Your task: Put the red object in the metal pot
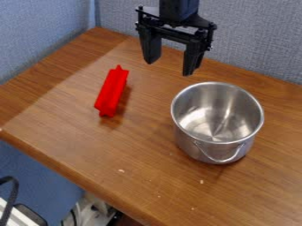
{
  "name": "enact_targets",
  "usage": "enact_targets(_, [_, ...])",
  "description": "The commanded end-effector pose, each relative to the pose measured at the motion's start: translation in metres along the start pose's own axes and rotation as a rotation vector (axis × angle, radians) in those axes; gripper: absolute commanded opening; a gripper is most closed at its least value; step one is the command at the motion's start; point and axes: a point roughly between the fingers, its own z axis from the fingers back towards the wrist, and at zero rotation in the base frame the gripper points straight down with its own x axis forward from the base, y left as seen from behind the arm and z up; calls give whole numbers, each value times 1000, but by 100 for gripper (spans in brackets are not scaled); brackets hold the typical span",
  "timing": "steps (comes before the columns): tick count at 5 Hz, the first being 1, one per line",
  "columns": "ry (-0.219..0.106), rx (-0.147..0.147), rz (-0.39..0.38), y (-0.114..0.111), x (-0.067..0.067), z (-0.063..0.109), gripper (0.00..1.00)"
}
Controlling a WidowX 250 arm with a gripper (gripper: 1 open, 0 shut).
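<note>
The red object (112, 91), a flat ridged bar, lies on the wooden table (71, 79) left of centre, pointing roughly away from the camera. The metal pot (217, 120) stands upright on the right part of the table, shiny and with nothing inside. My gripper (172, 58) hangs above the table's back edge, pointing down, its two black fingers spread wide with nothing between them. It is up and to the right of the red bar and behind the pot, touching neither.
The table's front edge runs diagonally along the lower left, with floor and cables (14, 207) below it. A blue-grey wall panel (71, 18) stands behind the table.
</note>
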Motion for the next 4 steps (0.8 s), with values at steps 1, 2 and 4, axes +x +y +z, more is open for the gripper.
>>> enact_targets(1, [17, 2, -11, -10, -4, -2, 100])
enact_targets(2, [21, 19, 131, 10, -6, -11, 100])
enact_targets(4, [-1, 40, 431, 61, -11, -28, 100])
